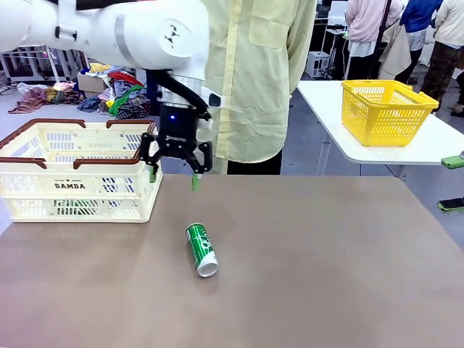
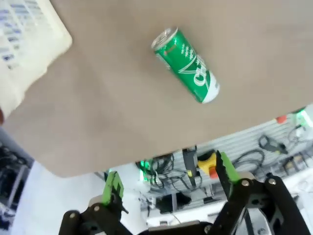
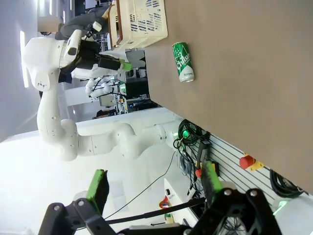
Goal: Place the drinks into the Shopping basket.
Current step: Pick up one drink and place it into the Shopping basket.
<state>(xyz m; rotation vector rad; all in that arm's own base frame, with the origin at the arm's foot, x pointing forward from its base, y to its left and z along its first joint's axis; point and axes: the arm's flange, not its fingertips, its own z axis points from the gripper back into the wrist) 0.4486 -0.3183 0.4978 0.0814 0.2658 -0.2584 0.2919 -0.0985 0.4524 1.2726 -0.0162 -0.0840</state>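
Observation:
A green can with white lettering (image 1: 201, 249) lies on its side on the brown table, near the middle. My left gripper (image 1: 173, 177) hangs open above the table, a little behind the can and just right of the Shopping basket (image 1: 72, 170), a cream slotted crate with a dark red-brown rim. In the left wrist view the can (image 2: 186, 64) lies beyond the open gripper (image 2: 169, 178), with a basket corner (image 2: 24, 44) at the side. My right gripper (image 3: 154, 183) is open and holds nothing, far from the can (image 3: 183, 61) and basket (image 3: 139, 19).
A person in a pale yellow shirt (image 1: 254, 72) stands at the table's far edge behind the left gripper. A yellow mesh basket (image 1: 384, 109) sits on a white side table (image 1: 435, 145) at the back right. Green pads (image 1: 454, 161) show at the right edge.

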